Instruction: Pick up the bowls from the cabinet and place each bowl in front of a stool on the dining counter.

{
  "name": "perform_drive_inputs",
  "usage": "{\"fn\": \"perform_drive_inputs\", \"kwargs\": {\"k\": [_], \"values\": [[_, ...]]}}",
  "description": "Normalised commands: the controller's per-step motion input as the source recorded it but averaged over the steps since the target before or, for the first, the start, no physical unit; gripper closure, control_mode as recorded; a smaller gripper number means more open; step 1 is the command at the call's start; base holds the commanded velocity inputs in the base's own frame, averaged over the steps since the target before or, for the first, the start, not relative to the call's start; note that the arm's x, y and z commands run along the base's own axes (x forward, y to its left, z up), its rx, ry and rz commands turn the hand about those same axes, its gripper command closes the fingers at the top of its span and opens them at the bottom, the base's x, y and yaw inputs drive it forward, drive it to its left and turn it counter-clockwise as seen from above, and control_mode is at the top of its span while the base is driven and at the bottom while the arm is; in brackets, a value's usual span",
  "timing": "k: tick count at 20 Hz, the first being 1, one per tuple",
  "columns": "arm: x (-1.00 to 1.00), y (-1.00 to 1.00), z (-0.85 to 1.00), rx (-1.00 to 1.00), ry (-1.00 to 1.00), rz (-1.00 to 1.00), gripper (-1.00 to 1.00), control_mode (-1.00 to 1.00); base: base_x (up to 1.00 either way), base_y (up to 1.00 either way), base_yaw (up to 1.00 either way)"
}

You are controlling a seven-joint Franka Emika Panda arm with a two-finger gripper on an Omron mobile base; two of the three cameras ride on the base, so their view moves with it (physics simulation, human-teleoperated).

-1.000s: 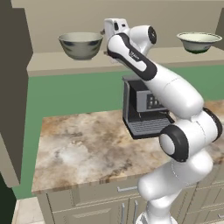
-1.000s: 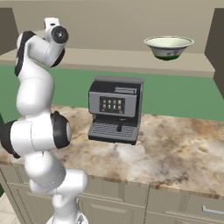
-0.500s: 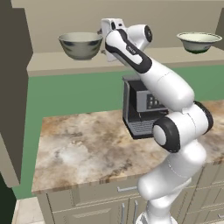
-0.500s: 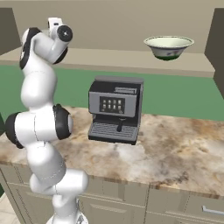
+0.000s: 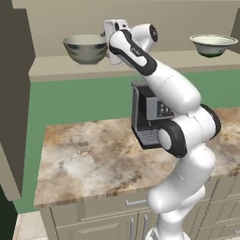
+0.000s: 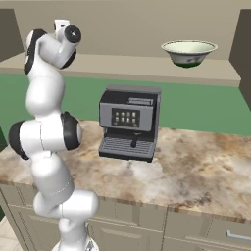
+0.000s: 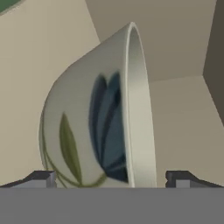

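Nearest to the cameras: the desk [image 5: 103, 159] along the wall, stone-topped, carries the coffee machine [image 6: 128, 122] and nothing of the task. Above it the arm reaches up into the cabinet [image 5: 56, 65], and the tool [image 7: 111, 178] stands wide apart, holding nothing; in the hand view its two tips sit either side of the left bowl [image 7: 100, 118], close in front, the bowl's rim running up-down in that rolled view, so the hand is turned on its side to the room. The tips look level with the bowl's lower wall but not yet around it; contact I can't confirm. In the left base view the tool's head [image 5: 115, 35] is just right of that same bowl [image 5: 86, 48], which sits upright on the cabinet shelf, so the bowl lies to the tool's left along the shelf. My read: the step is the final approach, a short push along the shelf to straddle the rim, then close. Risk is nudging the bowl toward the side panel. Farther off, the second bowl [image 6: 189, 52] stands upright well apart at the shelf's right end; the right base view gives that one plainly, while the arm blocks the first bowl there. Leaf pattern on the bowl's outside shows in the hand view.
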Motion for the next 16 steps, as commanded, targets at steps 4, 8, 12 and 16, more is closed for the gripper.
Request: {"fn": "perform_drive_inputs", "kwargs": {"k": [4,8,12,16], "values": [[0.12,0.14,0.00,0.00,0.06,0.01,-1.00,-1.00,0.00,0.00,0.00],[0.11,0.17,-0.01,0.00,0.08,0.01,1.00,-1.00,0.00,0.00,0.00],[0.14,0.17,-0.06,0.00,0.10,0.00,1.00,-1.00,0.00,0.00,0.00],[0.08,0.15,-0.03,0.00,0.05,0.00,1.00,-1.00,0.00,0.00,0.00]]}}
